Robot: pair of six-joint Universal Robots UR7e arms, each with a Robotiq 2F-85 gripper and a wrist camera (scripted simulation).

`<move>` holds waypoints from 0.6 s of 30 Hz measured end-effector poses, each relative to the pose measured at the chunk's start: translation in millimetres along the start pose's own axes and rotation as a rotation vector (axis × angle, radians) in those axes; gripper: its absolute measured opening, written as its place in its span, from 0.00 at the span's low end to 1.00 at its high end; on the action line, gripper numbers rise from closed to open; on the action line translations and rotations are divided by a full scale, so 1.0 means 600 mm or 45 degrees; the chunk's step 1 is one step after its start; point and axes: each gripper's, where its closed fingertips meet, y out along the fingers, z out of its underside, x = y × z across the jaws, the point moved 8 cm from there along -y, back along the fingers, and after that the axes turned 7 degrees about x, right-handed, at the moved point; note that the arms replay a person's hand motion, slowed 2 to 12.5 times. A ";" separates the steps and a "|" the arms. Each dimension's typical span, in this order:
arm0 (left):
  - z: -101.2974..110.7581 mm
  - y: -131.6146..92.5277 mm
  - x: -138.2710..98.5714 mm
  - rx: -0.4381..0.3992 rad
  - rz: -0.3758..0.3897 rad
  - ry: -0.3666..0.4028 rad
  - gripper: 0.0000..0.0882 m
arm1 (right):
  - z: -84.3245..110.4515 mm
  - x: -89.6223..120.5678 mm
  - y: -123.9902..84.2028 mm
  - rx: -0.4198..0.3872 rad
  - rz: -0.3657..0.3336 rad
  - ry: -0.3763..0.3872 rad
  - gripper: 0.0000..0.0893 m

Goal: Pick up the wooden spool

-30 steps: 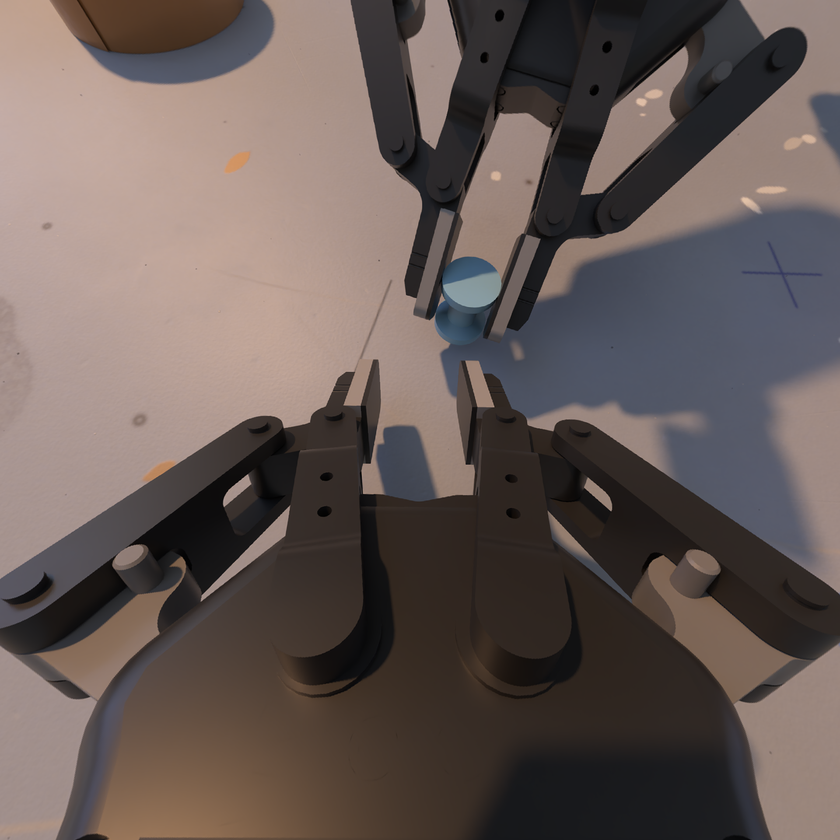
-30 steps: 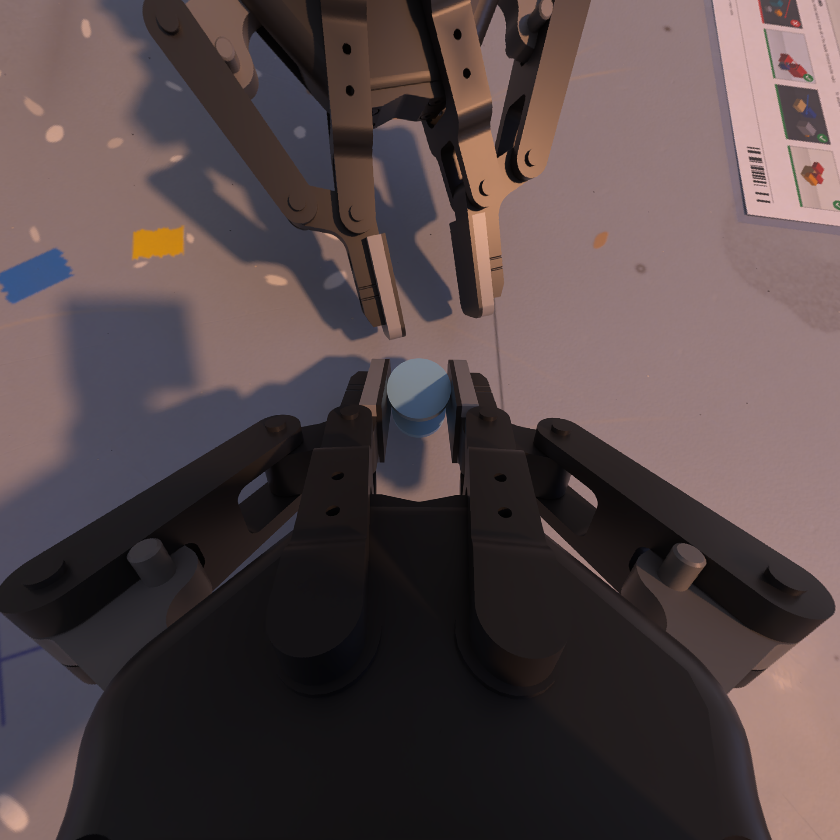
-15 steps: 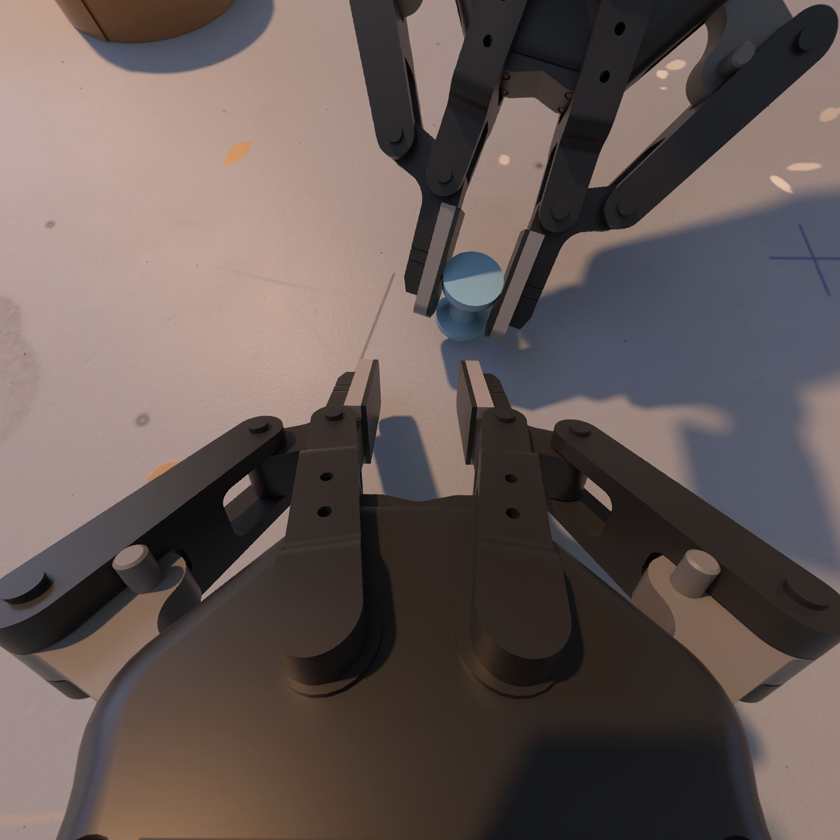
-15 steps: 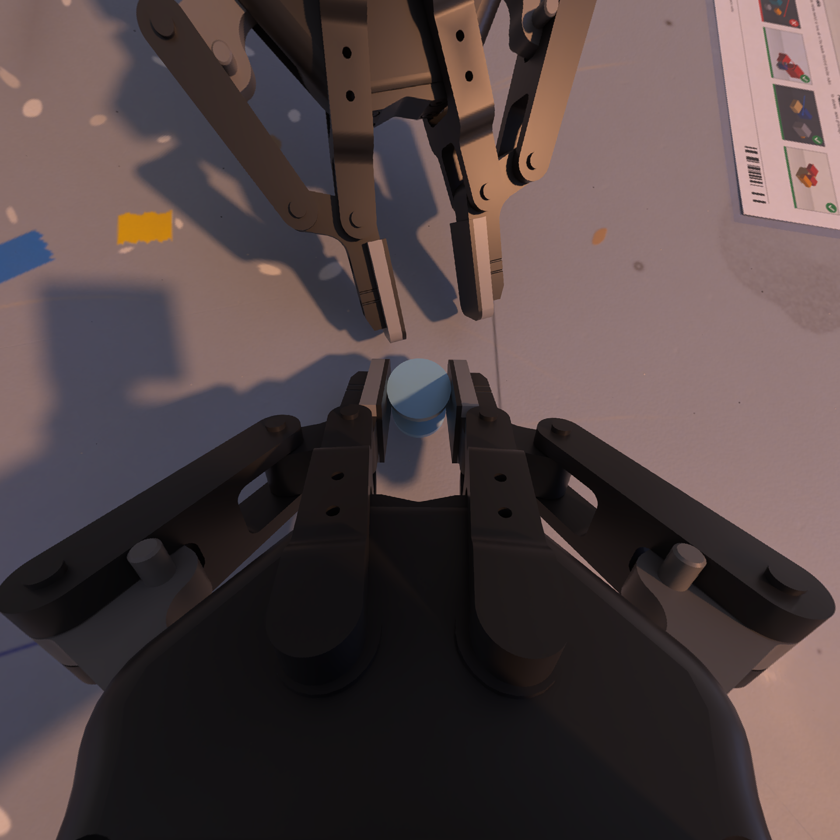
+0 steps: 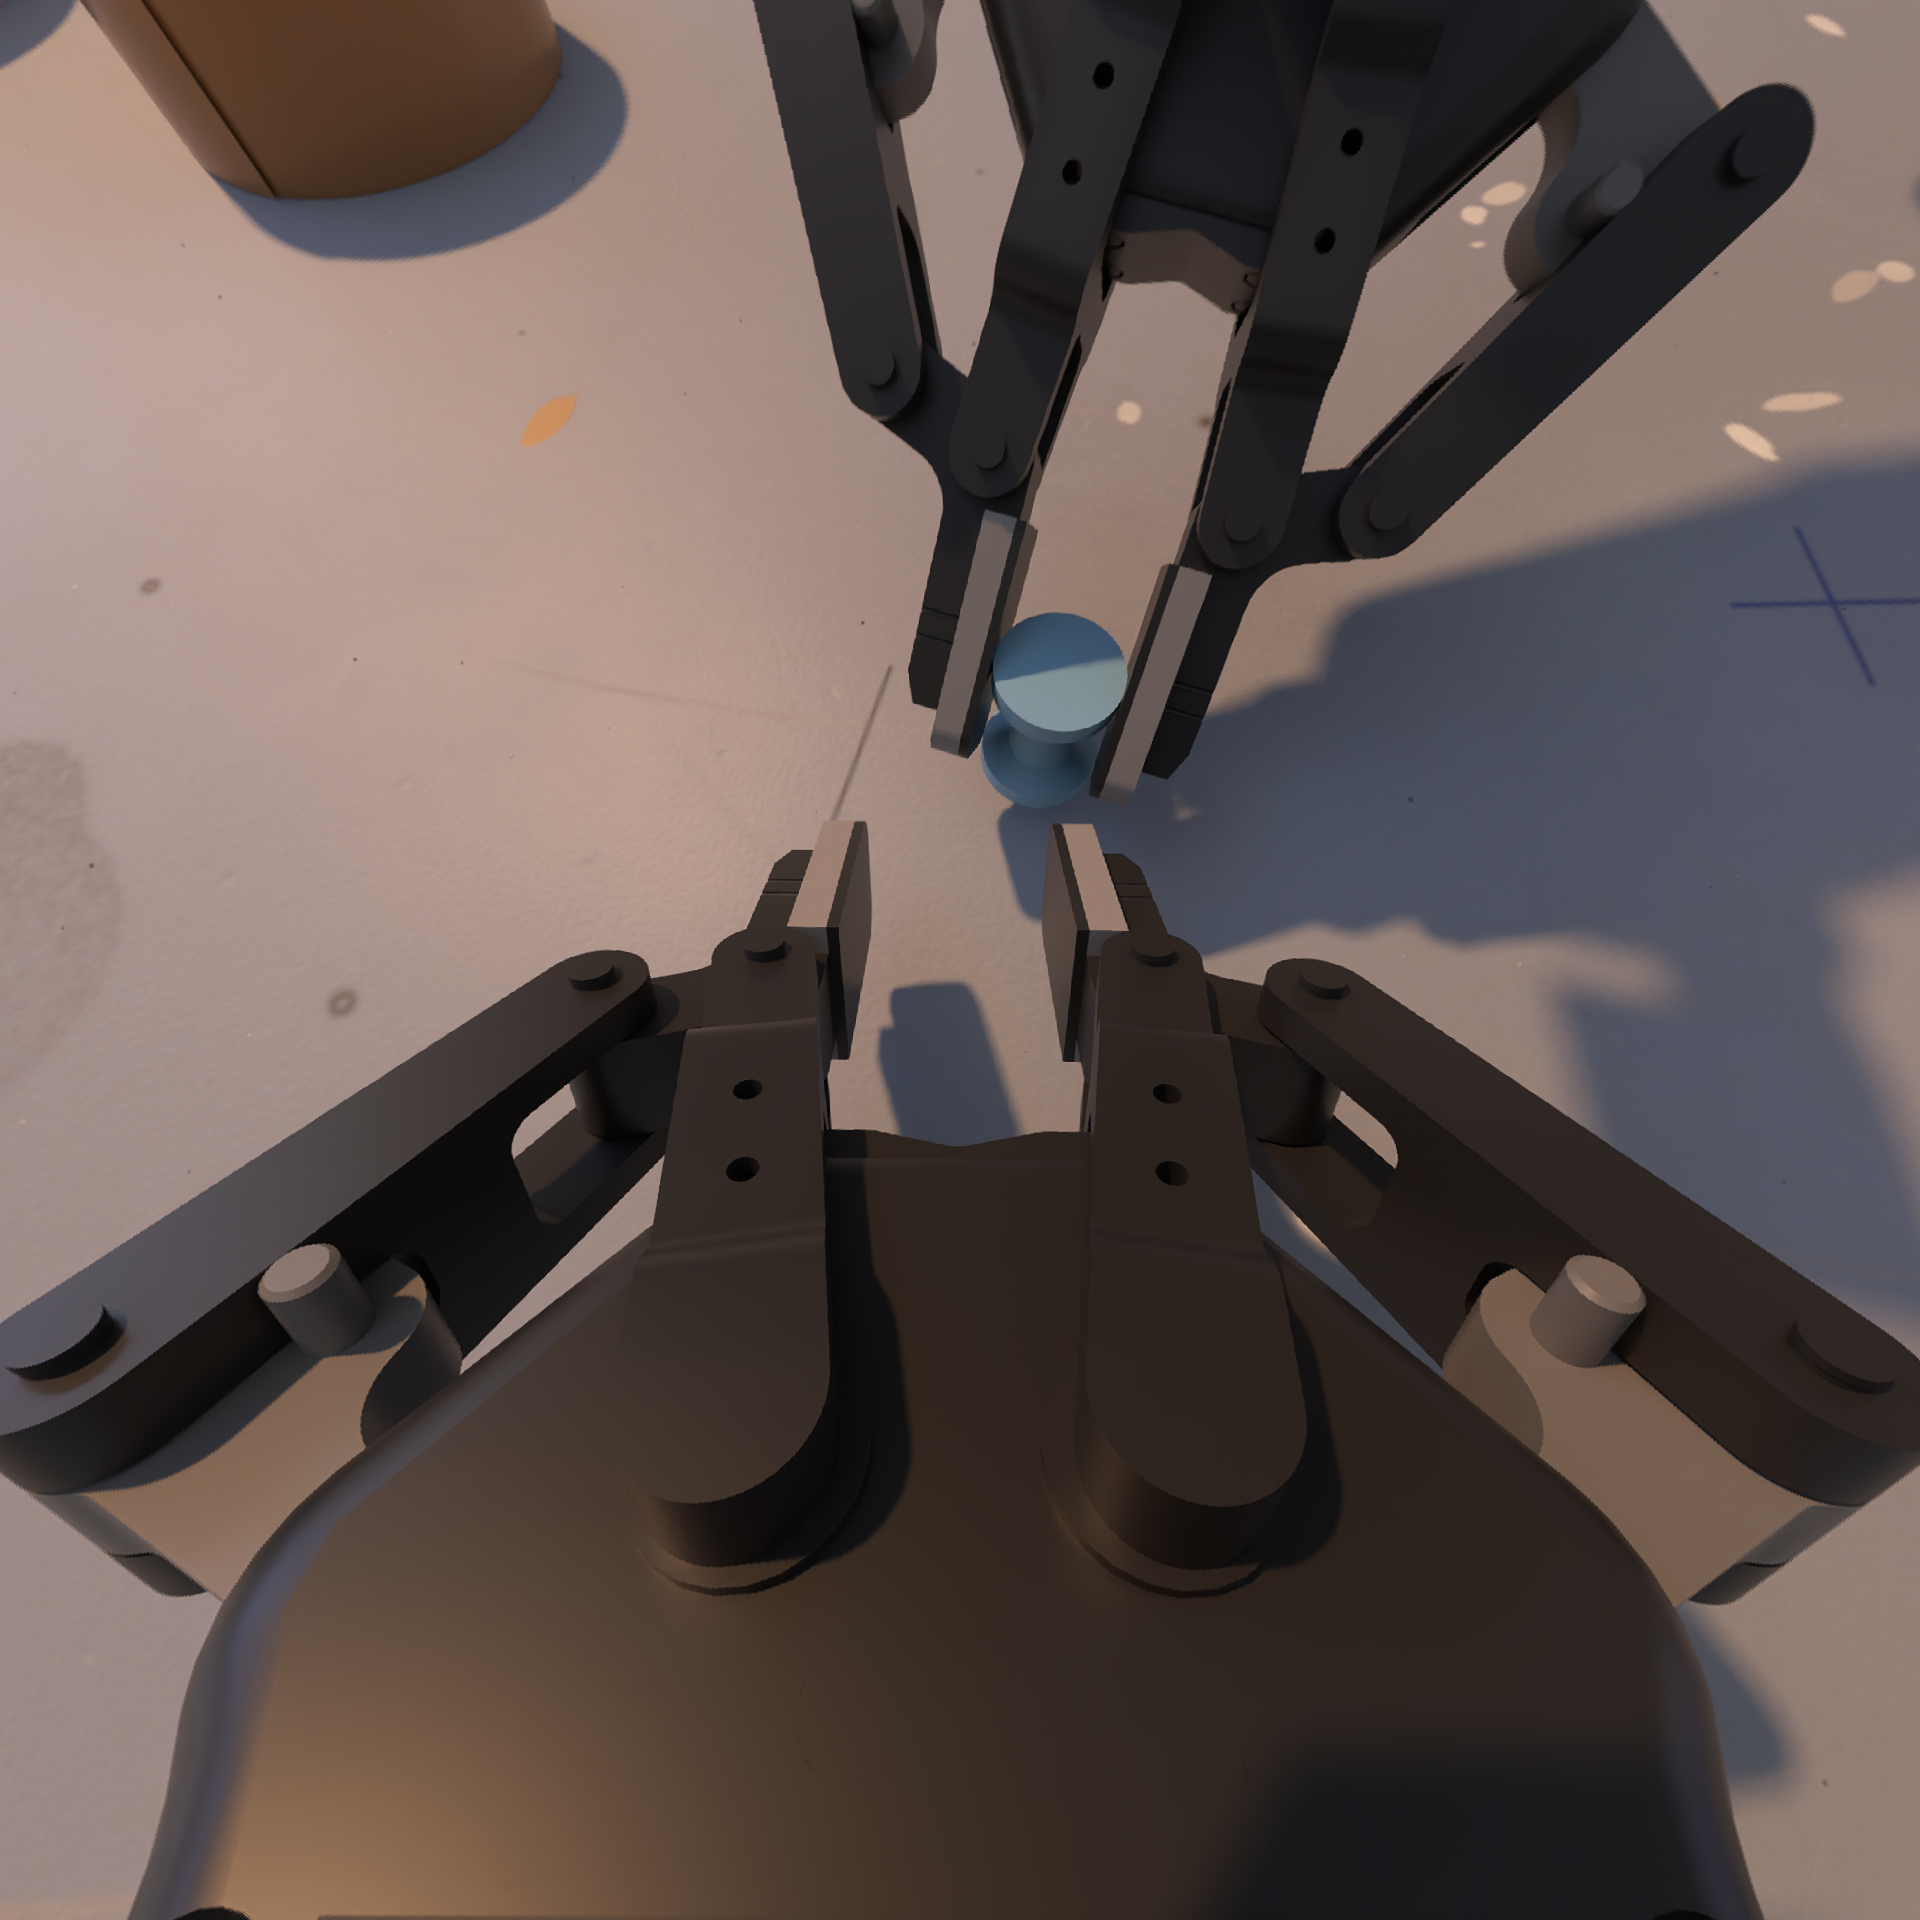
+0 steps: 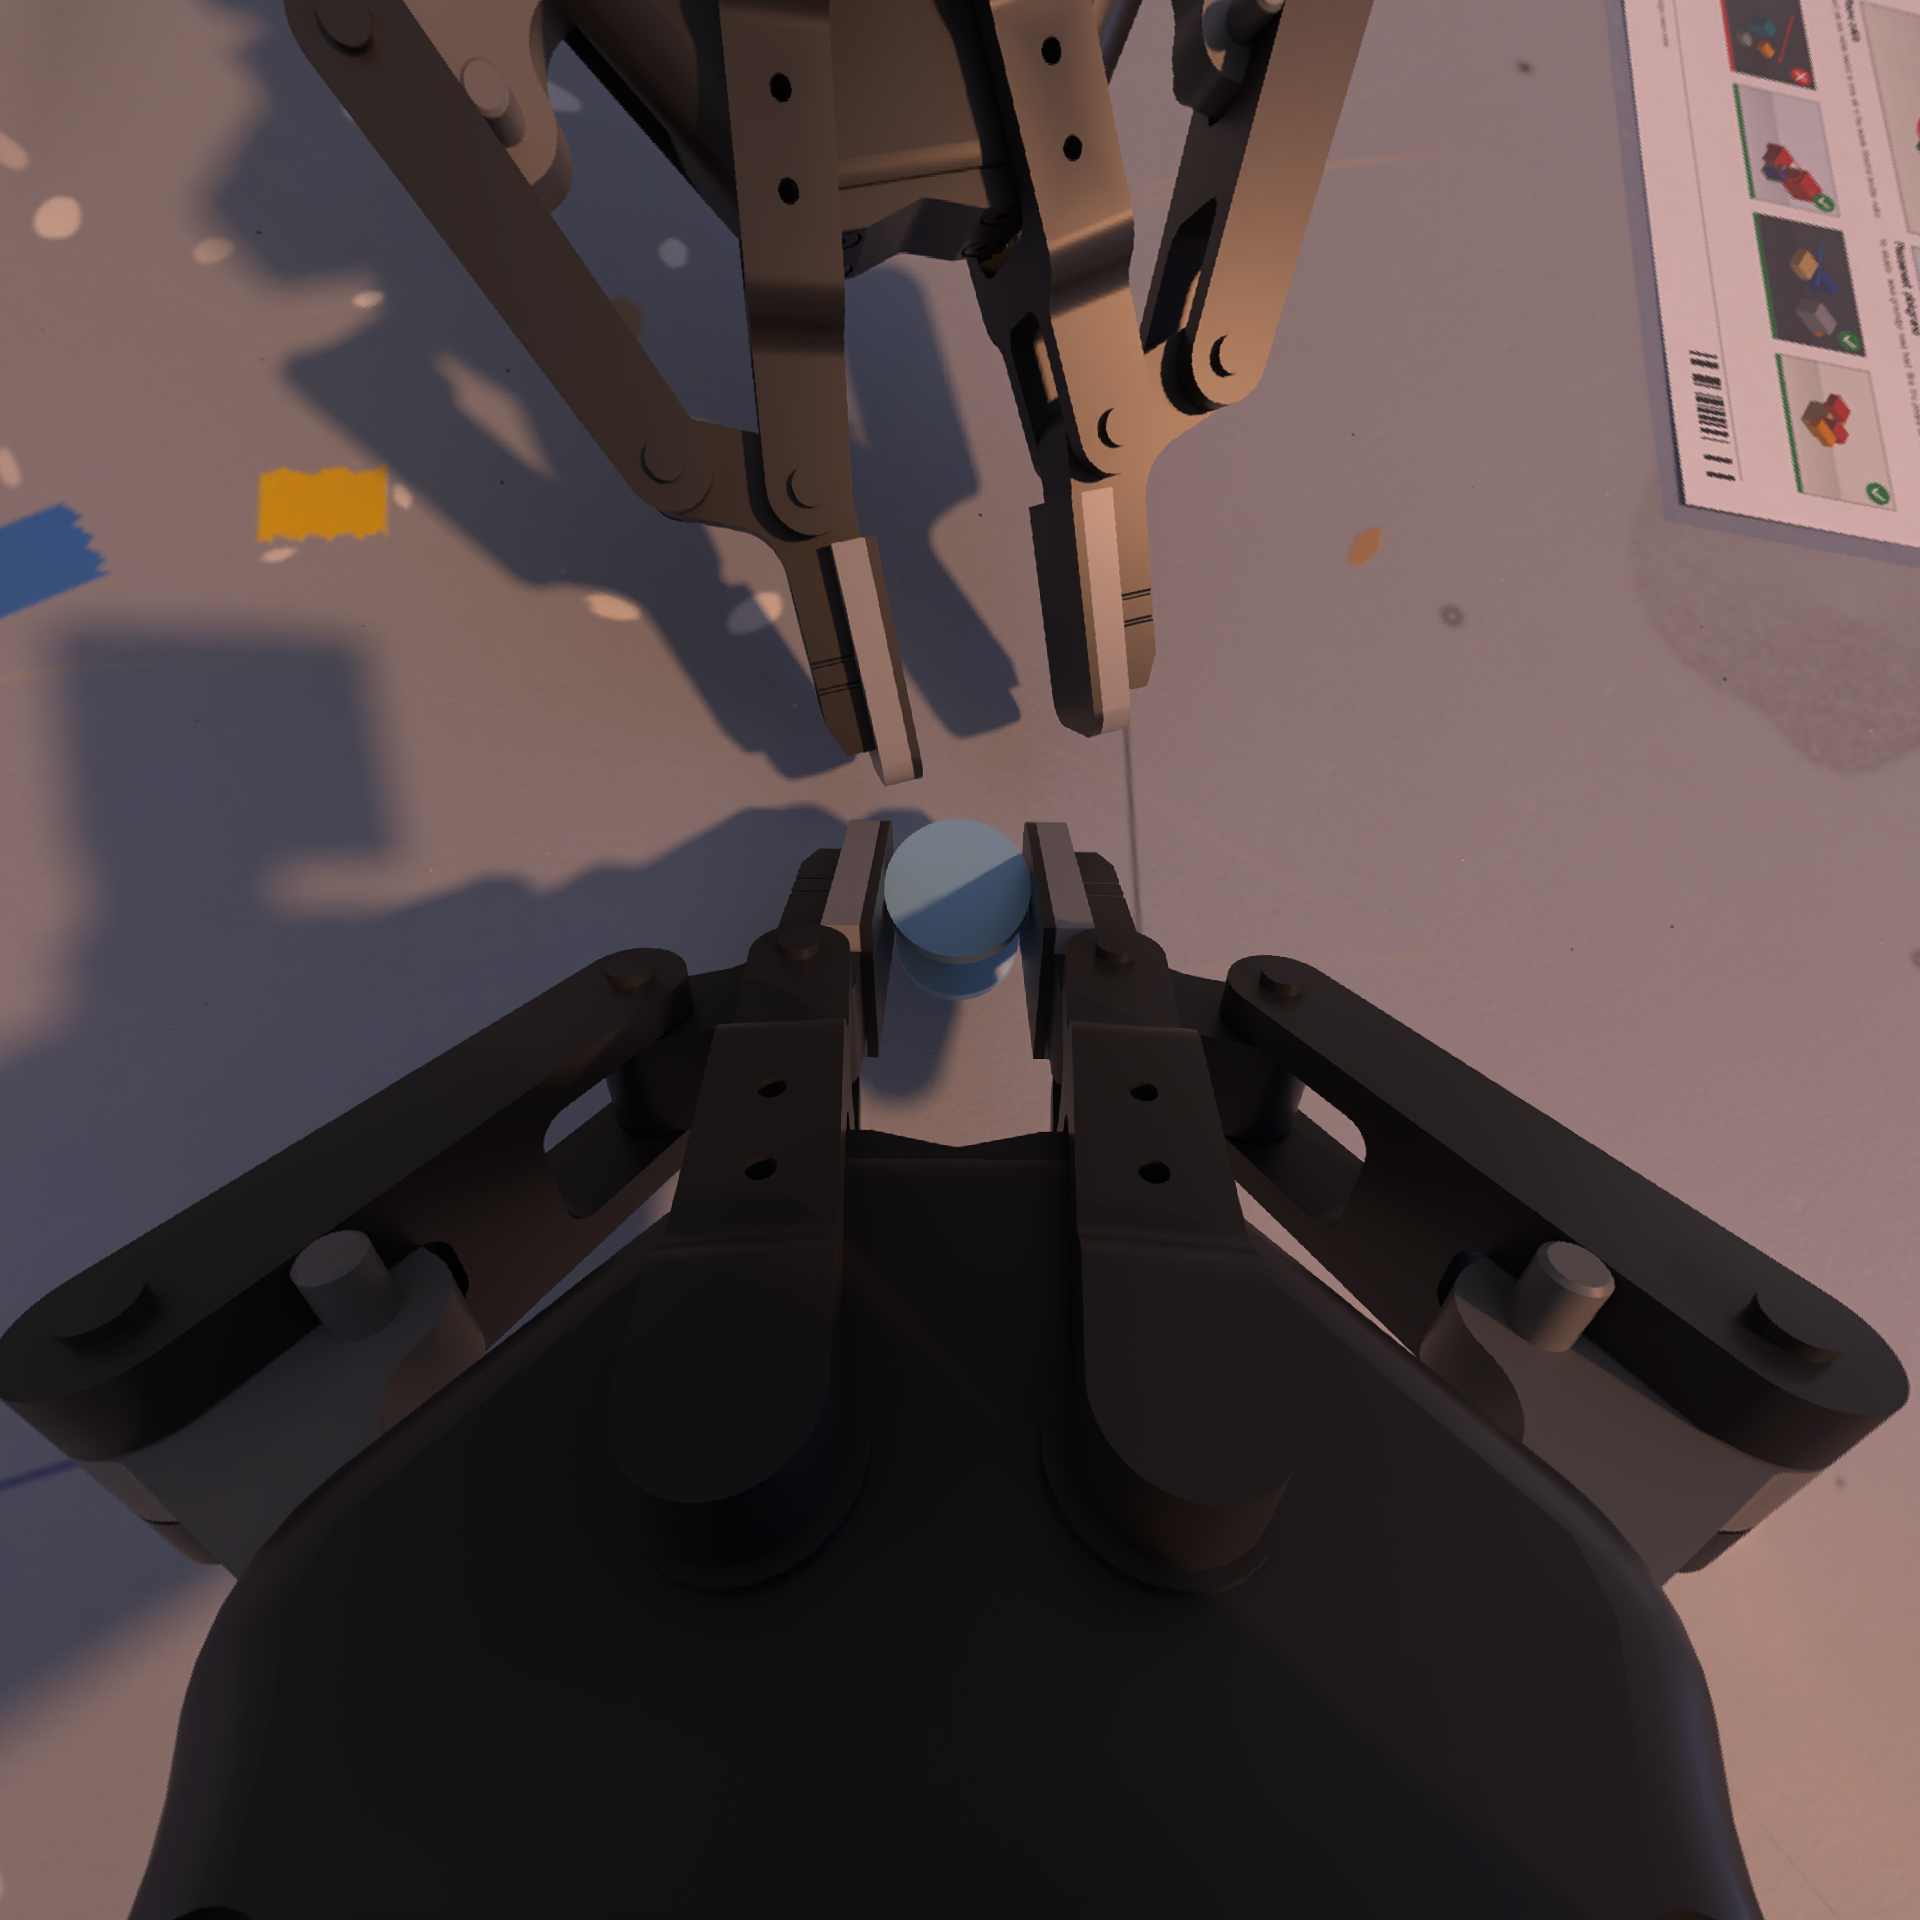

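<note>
Pale, lightly stained tabletop (image 5: 416, 644) fills the background of both wrist views, crossed by hard shadows and scattered bright flecks.

The wooden spool (image 6: 956, 899), blue in colour, stands upright between the 2 fingers of the right gripper (image 6: 956, 883). Its round top flange sits squarely between the 2 pads, which press against it from either side, so this gripper is clamped on the spool. From the left wrist view the same grip shows from the far side: the right gripper (image 5: 1049, 748) reaches down with the spool (image 5: 1058, 691) held at its top flange, the narrow stem and bottom flange showing just below the fingertips.

The left gripper (image 5: 956, 862) points at the spool, its fingertips just short of it and not touching. Its fingers are parted with bare table visible between them, holding nothing. In the right wrist view it (image 6: 997, 748) hangs just beyond the spool.

Beyond the left gripper's fingers, well off to their left, stands a brown cylindrical object (image 5: 312, 83); a thin blue cross mark (image 5: 1834, 608) lies far to their right. Past the right gripper's fingers lie an orange tape patch (image 6: 322, 504) and a blue tape patch (image 6: 42, 556) on the left, and a printed sheet (image 6: 1787, 260) at the far right.
</note>
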 end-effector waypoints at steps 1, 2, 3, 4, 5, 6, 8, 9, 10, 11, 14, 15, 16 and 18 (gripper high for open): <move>-0.001 -0.001 0.000 -0.008 0.000 0.004 0.35 | 0.000 0.000 0.000 0.000 0.001 -0.002 0.25; -0.002 -0.001 -0.001 -0.015 0.002 0.008 0.35 | 0.000 0.000 0.000 0.000 0.002 -0.003 0.25; -0.002 -0.001 -0.002 -0.022 0.005 0.012 0.35 | 0.000 0.000 0.000 0.000 0.003 -0.004 0.25; -0.003 -0.002 -0.002 -0.029 0.009 0.015 0.35 | 0.000 0.000 0.000 0.000 0.005 -0.006 0.25; -0.004 -0.002 -0.003 -0.036 0.013 0.019 0.35 | 0.000 0.001 0.000 0.000 0.006 -0.007 0.25; -0.004 -0.002 -0.004 -0.043 0.018 0.023 0.35 | 0.000 0.001 0.000 0.000 0.007 -0.008 0.25; -0.006 -0.003 -0.005 -0.059 0.024 0.030 0.35 | 0.000 0.001 0.000 0.000 0.010 -0.011 0.25; -0.007 -0.003 -0.006 -0.066 0.028 0.034 0.34 | -0.001 0.001 0.000 0.001 0.011 -0.013 0.25; -0.008 -0.004 -0.007 -0.073 0.031 0.038 0.34 | -0.001 0.001 0.000 0.001 0.013 -0.015 0.25; -0.008 -0.004 -0.008 -0.078 0.035 0.042 0.34 | -0.001 0.001 0.000 0.001 0.014 -0.017 0.25; -0.009 -0.004 -0.009 -0.085 0.035 0.051 0.34 | -0.001 0.002 0.000 0.003 0.019 -0.023 0.25; -0.009 -0.004 -0.009 -0.085 0.033 0.053 0.34 | -0.001 0.002 0.000 0.004 0.020 -0.024 0.25; -0.009 -0.004 -0.009 -0.084 0.031 0.054 0.34 | -0.001 0.002 0.000 0.005 0.021 -0.025 0.25; -0.009 -0.003 -0.009 -0.082 0.031 0.055 0.34 | -0.001 0.002 0.000 0.006 0.022 -0.026 0.25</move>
